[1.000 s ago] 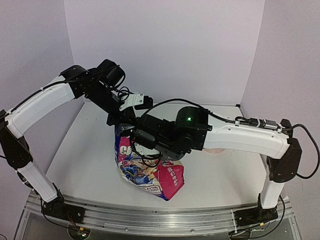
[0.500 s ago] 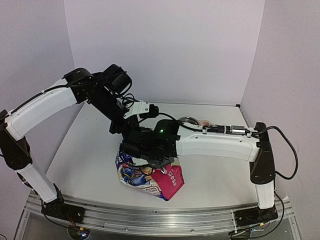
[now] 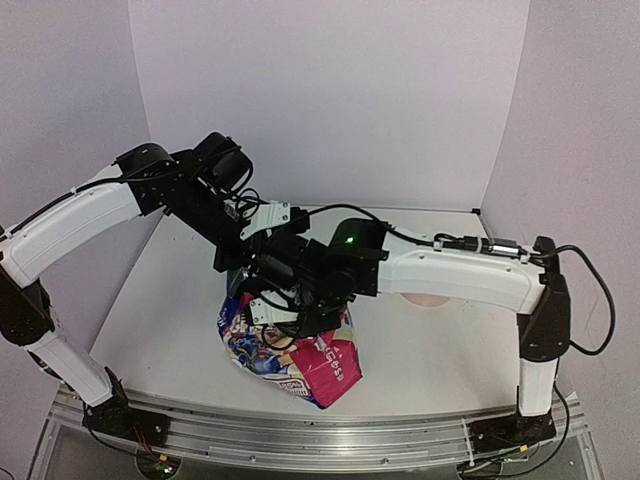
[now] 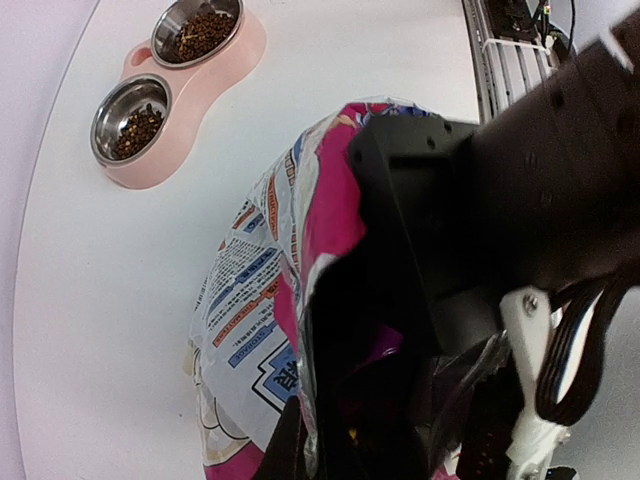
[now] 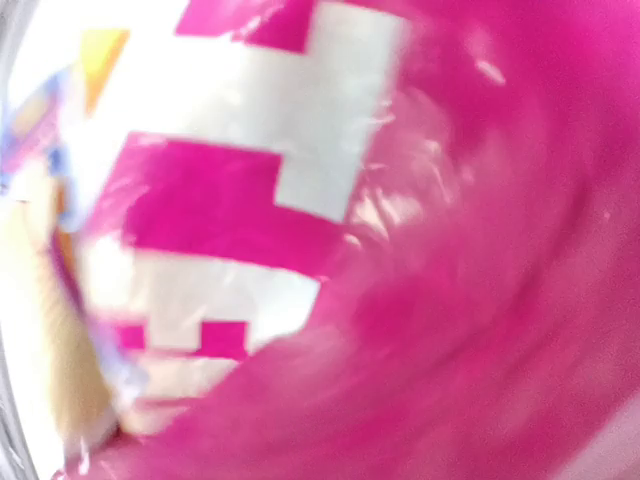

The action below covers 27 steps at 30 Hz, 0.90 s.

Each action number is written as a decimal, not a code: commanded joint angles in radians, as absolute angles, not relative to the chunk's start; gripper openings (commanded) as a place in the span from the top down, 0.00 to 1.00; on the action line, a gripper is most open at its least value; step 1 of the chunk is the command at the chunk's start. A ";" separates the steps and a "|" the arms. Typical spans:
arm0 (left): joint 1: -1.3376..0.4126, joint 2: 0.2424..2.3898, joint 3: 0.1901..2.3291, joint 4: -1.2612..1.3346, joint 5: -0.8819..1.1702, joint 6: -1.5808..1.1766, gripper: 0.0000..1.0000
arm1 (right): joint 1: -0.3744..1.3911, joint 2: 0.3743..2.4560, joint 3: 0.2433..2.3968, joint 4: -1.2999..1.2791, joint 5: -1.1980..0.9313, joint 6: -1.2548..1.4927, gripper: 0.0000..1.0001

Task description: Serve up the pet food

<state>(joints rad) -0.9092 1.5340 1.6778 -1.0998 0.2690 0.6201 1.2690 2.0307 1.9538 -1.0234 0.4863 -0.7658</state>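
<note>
The pink, blue and white pet food pouch (image 3: 285, 350) stands at the table's middle, its mouth open upward. My left gripper (image 3: 237, 265) is shut on the pouch's top rim; in the left wrist view its fingers (image 4: 285, 445) pinch the foil edge of the pouch (image 4: 250, 290). My right gripper (image 3: 300, 300) reaches down into the pouch mouth, and its fingers are hidden. The right wrist view is a blur of magenta and white pouch print (image 5: 230, 200). Brown kibble lies in both steel bowls (image 4: 140, 125) of the feeder.
The pink double-bowl feeder (image 4: 215, 85) sits on the table beyond the pouch; in the top view only a pink edge (image 3: 428, 299) shows behind the right arm. The right arm's black wrist body (image 4: 500, 190) fills the space over the pouch. Walls enclose the table.
The pouch has shifted a little left and toward the front with both grippers at its mouth. The right arm has swung and now hides the feeder's steel bowl.
</note>
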 commanded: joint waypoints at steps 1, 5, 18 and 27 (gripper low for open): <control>-0.924 1.474 1.667 -1.045 0.333 0.587 1.00 | 1.219 1.870 1.889 -0.810 0.245 -0.652 1.00; -0.922 1.473 1.671 -1.027 0.305 0.579 1.00 | 1.199 1.800 1.845 -0.798 0.221 -0.603 1.00; -0.922 1.463 1.669 -0.999 0.245 0.569 1.00 | 1.179 1.639 1.734 -0.852 0.222 -0.449 1.00; -0.922 1.465 1.673 -0.978 0.214 0.568 1.00 | 1.179 1.604 1.714 -0.960 0.273 -0.392 1.00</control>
